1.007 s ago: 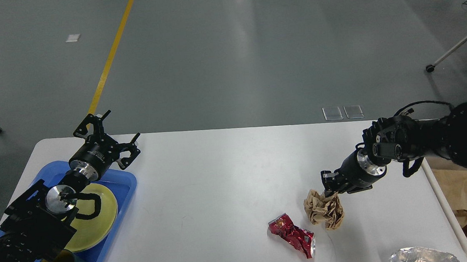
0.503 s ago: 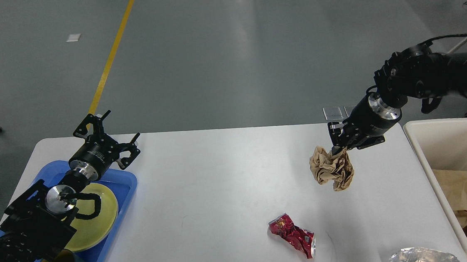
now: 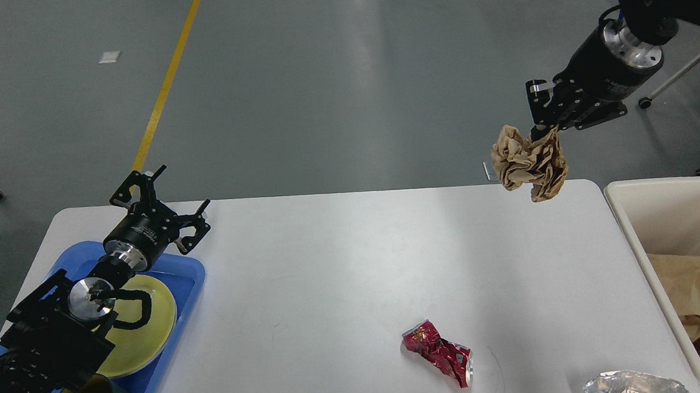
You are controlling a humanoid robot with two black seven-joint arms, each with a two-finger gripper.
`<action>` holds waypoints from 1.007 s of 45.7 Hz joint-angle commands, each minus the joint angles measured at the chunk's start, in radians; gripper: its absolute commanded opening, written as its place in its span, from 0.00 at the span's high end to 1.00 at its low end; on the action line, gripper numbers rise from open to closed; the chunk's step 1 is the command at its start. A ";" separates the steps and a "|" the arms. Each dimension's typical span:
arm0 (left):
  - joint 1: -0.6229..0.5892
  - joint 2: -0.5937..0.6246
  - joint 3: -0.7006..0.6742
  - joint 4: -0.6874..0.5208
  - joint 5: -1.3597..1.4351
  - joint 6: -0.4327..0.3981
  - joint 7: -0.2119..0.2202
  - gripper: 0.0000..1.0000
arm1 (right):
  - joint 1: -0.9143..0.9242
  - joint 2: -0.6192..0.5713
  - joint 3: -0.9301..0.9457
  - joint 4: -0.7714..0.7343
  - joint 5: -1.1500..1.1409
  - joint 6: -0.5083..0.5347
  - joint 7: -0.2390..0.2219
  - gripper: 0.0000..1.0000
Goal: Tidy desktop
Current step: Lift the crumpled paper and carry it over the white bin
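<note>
The right gripper [image 3: 543,126] hangs high at the upper right with its fingers pinched on a crumpled brown paper ball [image 3: 530,162], which dangles clear above the far right corner of the desktop [image 3: 331,273], the broad white tabletop that fills the lower half of the view well below that gripper. Just right of the table stands a cream bin [image 3: 652,223] with brown paper inside. On the desktop's near right part lie a crushed red wrapper [image 3: 438,352] and, at the bottom edge, a piece of silver foil [image 3: 633,385]. At the far left corner the left gripper [image 3: 166,201] hovers with its fingers spread apart, holding nothing, above the far end of a blue tray [image 3: 187,272] that carries a yellow plate [image 3: 148,331].
</note>
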 commanded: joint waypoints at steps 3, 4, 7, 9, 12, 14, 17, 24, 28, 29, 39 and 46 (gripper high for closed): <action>0.000 0.000 0.000 0.000 0.000 0.002 0.000 0.04 | 0.018 -0.024 -0.023 -0.029 0.000 -0.011 -0.002 1.00; 0.000 0.000 0.000 0.000 0.000 0.000 0.000 0.04 | 0.018 -0.030 -0.023 -0.042 0.000 -0.011 -0.002 1.00; 0.000 0.000 0.000 0.000 0.000 0.000 -0.001 0.04 | 0.013 -0.051 -0.024 -0.074 0.000 -0.015 -0.004 1.00; 0.000 0.000 0.000 0.000 0.000 0.000 0.000 0.04 | 0.007 -0.071 -0.024 -0.094 0.001 -0.018 -0.004 1.00; 0.000 0.001 0.000 0.000 0.000 0.000 0.000 0.04 | -0.001 -0.100 -0.024 -0.129 -0.002 -0.031 -0.004 1.00; 0.000 0.000 0.000 0.000 0.000 0.000 0.000 0.04 | -0.007 -0.120 -0.026 -0.149 -0.005 -0.041 -0.004 1.00; 0.000 0.000 0.000 0.000 0.000 0.000 0.000 0.04 | -0.013 -0.154 -0.032 -0.172 -0.005 -0.060 -0.004 1.00; 0.000 0.000 0.000 0.000 0.000 0.000 0.000 0.04 | -0.028 -0.224 -0.067 -0.183 -0.005 -0.149 -0.004 1.00; 0.000 0.000 0.000 0.000 0.000 0.000 0.000 0.04 | -0.056 -0.280 -0.064 -0.183 0.008 -0.225 -0.004 1.00; 0.000 0.000 0.000 0.000 0.000 0.000 0.000 0.04 | -0.067 -0.292 -0.061 -0.183 0.009 -0.250 -0.004 1.00; 0.000 0.000 0.000 0.000 0.000 0.000 0.000 0.04 | -0.172 -0.386 -0.049 -0.181 0.011 -0.518 -0.004 1.00; 0.000 0.000 0.000 0.000 0.000 0.000 0.000 0.04 | -0.260 -0.429 -0.025 -0.181 0.020 -0.698 -0.004 1.00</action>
